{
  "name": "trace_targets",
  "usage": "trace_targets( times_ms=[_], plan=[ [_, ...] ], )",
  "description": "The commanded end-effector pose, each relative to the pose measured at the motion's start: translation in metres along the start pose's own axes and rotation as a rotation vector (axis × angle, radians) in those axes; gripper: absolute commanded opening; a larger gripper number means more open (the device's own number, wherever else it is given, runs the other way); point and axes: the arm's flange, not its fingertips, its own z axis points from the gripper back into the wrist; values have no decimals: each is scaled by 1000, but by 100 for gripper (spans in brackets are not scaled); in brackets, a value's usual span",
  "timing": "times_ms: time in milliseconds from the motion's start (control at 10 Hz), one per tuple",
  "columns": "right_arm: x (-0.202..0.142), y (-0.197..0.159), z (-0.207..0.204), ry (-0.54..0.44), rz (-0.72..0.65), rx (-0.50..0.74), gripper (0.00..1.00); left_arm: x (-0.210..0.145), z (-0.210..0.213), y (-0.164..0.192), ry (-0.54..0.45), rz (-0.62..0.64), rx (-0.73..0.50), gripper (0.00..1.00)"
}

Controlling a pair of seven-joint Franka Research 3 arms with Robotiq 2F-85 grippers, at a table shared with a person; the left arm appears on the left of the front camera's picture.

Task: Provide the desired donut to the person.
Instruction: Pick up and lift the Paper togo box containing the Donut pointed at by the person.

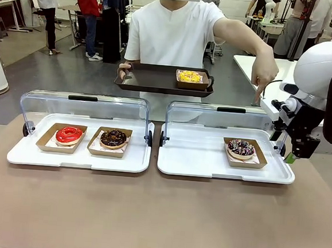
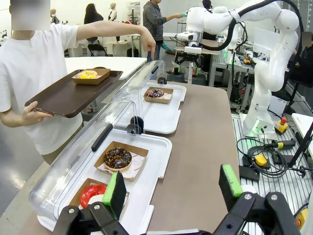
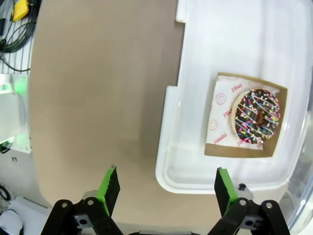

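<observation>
On the right-hand white tray (image 1: 197, 161) sits the sprinkled chocolate donut (image 3: 257, 116) in its paper boat (image 3: 217, 127), under the person's pointing hand (image 1: 266, 71). Right fingers (image 3: 109, 188) hover spread wide and empty just off that tray's outer edge, with the donut ahead and to one side. Left fingers (image 2: 115, 193), equally open, hang well apart by the other tray (image 1: 77, 158), so the right pair is nearer.
</observation>
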Motion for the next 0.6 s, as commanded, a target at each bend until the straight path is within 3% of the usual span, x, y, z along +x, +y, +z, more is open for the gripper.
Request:
trace_targets(
  times_ms=[0, 500],
  plan=[
    [19, 11, -17, 95, -67, -49, 100, 1, 1, -1, -7, -5, -2, 100],
    [43, 18, -60, 99, -99, -38, 100, 1, 1, -1, -7, -5, -2, 100]
  ],
)
